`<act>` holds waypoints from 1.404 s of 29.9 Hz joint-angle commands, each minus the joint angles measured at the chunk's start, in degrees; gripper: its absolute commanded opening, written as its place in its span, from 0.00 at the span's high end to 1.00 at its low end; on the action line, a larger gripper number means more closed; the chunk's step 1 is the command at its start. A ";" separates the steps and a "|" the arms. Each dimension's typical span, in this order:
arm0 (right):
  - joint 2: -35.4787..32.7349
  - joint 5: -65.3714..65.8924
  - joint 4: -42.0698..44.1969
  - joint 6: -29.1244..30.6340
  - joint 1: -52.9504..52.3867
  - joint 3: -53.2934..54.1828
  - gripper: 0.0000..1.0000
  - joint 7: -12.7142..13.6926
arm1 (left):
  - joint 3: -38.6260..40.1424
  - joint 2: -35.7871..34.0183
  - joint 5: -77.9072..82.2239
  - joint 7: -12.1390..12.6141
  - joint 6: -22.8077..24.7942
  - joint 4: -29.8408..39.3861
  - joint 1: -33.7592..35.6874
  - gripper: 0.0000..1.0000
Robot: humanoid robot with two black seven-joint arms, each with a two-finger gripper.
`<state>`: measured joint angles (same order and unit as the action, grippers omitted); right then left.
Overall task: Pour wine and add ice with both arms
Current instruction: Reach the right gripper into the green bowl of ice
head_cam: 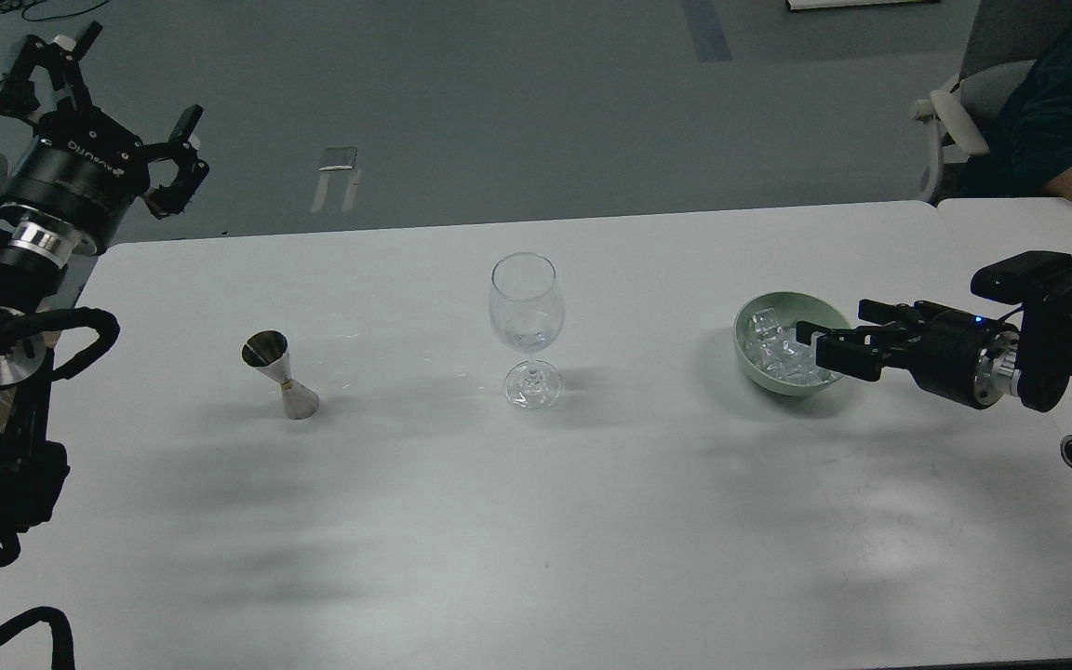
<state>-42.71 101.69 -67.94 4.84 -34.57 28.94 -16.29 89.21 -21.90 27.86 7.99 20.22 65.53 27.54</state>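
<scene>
Grey floor (pixel 517 102); white table (pixel 536 521); office chair (pixel 964 112) far right.

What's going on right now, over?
Left gripper raised off the table's left edge, jaws open, empty. Right gripper at green bowl rim, over the ice. Wine glass upright, centre; steel jigger standing left. Nothing blocking.
</scene>
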 commanded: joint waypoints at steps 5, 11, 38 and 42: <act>2.28 0.00 3.51 0.00 -3.92 -4.24 0.28 -0.15 | 0.08 0.19 0.00 0.01 0.26 0.03 -0.03 0.02; 3.33 0.00 5.45 0.09 -4.98 -6.26 0.28 -0.06 | 0.08 0.54 -0.09 0.01 0.35 0.03 -0.03 0.02; 8.17 0.00 10.98 0.96 -6.91 -8.72 0.36 0.21 | 0.08 1.25 -0.09 0.01 0.52 0.91 -0.47 0.02; 8.79 0.00 11.16 0.96 -7.18 -8.90 0.43 0.12 | 0.08 1.25 -0.09 0.01 0.52 0.91 -0.47 0.02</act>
<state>-34.29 101.69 -56.85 5.80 -41.53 20.17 -16.13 89.30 -20.59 27.78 8.00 20.75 66.45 27.00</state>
